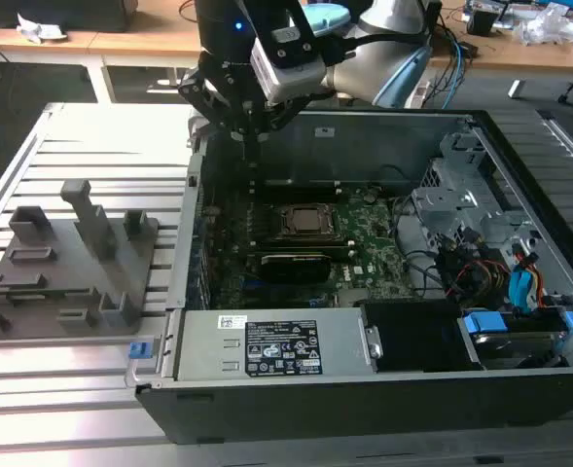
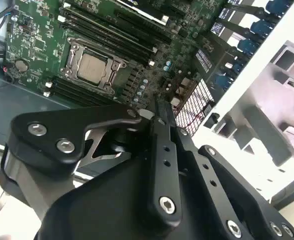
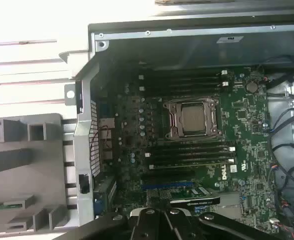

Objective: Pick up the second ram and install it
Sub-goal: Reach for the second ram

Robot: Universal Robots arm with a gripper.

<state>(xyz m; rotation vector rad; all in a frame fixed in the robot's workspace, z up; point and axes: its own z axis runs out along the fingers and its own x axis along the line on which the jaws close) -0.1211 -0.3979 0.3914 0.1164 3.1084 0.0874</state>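
My gripper (image 1: 251, 136) hangs over the far corner of the open computer case (image 1: 519, 185), on the exterior view's left. Its black fingers are pressed together, and I see nothing between them in both wrist views (image 2: 159, 107) (image 3: 159, 215). Below lies the green motherboard (image 3: 246, 115) with the CPU socket (image 3: 194, 120) and dark memory slots (image 3: 191, 155) on either side of it. A thin green strip, apparently the second ram (image 3: 4, 205), rests in the grey fixture (image 3: 32, 160) outside the case. The gripper is well clear of it.
The grey fixture (image 1: 72, 263) with upright holders stands on the slatted metal table (image 1: 82, 399), left of the case in the exterior view. Inside the case are a long black card (image 1: 291, 263), a power supply (image 1: 276, 345), drive cages and cable bundles (image 1: 490, 272).
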